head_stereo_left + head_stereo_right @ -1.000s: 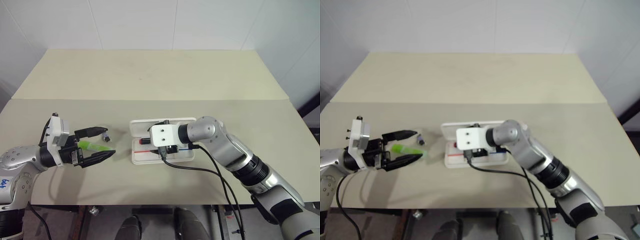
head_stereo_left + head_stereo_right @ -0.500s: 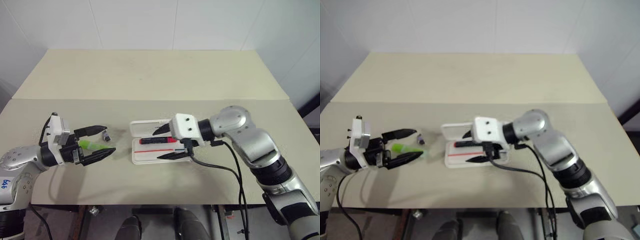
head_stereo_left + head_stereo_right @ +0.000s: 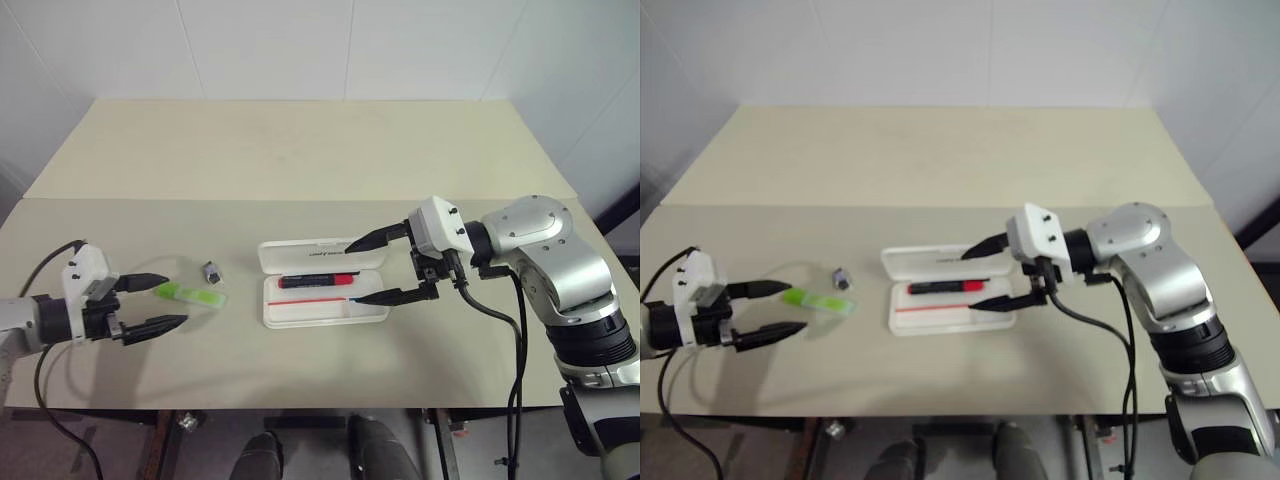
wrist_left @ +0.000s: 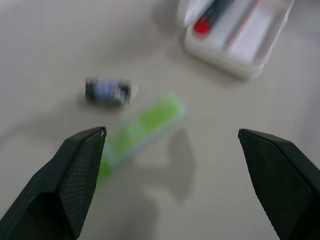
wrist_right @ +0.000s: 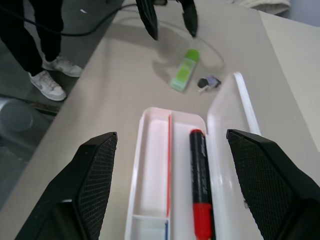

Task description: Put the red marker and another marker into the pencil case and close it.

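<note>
Red marker now lies in the pencil case; right gripper has pulled away, spread and empty. Left gripper, spread, backed off the green marker, so that comes next

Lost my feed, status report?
Both pincers open, left, right, empty. Red marker inside open white plastic pencil case. Lime-green marker on table beside small dark stub.

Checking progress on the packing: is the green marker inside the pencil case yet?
No, the green marker lies on the table to the left of the open pencil case, which holds the red marker.
</note>
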`<action>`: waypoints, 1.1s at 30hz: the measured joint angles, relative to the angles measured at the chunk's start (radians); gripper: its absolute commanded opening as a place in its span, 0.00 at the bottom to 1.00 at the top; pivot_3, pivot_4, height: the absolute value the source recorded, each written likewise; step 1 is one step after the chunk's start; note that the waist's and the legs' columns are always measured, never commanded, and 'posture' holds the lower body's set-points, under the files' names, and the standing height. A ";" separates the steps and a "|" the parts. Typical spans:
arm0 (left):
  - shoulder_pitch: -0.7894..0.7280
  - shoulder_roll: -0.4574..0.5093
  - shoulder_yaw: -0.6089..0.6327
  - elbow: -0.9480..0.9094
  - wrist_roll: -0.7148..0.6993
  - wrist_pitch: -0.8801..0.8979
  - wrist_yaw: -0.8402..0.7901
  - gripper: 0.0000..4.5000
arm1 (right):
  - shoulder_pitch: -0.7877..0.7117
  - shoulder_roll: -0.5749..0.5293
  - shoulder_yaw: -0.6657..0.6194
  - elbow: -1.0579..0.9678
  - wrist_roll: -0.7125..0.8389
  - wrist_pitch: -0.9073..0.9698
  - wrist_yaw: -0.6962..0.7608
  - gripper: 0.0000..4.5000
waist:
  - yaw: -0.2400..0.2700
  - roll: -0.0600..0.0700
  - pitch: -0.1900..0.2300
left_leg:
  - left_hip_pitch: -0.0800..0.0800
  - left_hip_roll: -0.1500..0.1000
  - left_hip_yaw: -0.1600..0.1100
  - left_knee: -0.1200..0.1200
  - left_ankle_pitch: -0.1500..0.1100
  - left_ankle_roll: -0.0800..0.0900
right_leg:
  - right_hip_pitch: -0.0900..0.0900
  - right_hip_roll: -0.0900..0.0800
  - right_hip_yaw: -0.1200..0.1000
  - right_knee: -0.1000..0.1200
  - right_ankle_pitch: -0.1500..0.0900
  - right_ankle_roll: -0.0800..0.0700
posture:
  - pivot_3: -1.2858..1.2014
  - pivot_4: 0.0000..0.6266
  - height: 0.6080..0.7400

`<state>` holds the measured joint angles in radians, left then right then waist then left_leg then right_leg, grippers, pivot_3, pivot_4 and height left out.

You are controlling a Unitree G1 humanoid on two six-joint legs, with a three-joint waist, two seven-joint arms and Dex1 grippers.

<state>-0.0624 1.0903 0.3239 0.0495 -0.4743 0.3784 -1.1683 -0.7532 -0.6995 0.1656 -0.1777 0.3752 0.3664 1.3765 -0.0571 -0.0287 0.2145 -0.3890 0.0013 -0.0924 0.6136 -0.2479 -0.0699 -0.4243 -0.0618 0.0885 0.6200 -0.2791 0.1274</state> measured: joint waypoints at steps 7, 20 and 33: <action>-0.318 0.039 -0.231 0.332 0.177 -0.141 -0.162 1.00 | 0.015 0.003 0.011 0.013 -0.010 -0.017 -0.015 0.99 | 0.005 0.000 0.000 | -0.001 -0.001 0.000 0.000 0.000 0.000 | 0.000 0.000 -0.001 0.000 0.001 0.002 | 0.52 0.24 1.00; -0.811 -0.096 -0.502 0.864 0.446 -0.382 -0.333 1.00 | 0.065 -0.011 -0.021 0.002 0.008 -0.002 -0.064 0.99 | -0.002 0.000 0.000 | -0.002 -0.001 0.000 0.001 0.000 0.000 | -0.002 0.000 0.000 0.005 0.001 0.004 | 0.52 0.24 1.00; -0.915 -0.138 -0.566 1.062 0.567 -0.508 -0.333 0.79 | 0.071 -0.013 -0.022 -0.011 0.002 -0.013 -0.106 1.00 | 0.000 -0.001 0.000 | -0.002 -0.001 -0.001 0.006 0.000 0.000 | -0.002 0.000 0.000 0.008 0.001 0.004 | 0.52 0.24 1.00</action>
<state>-0.9778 0.9527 -0.2424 1.1113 0.0930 -0.1291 -1.5015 -0.6820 -0.7127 0.1438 -0.1886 0.3772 0.3534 1.2700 -0.0567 -0.0293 0.2145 -0.3910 0.0001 -0.0933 0.6200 -0.2479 -0.0698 -0.4263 -0.0614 0.0882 0.6284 -0.2783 0.1315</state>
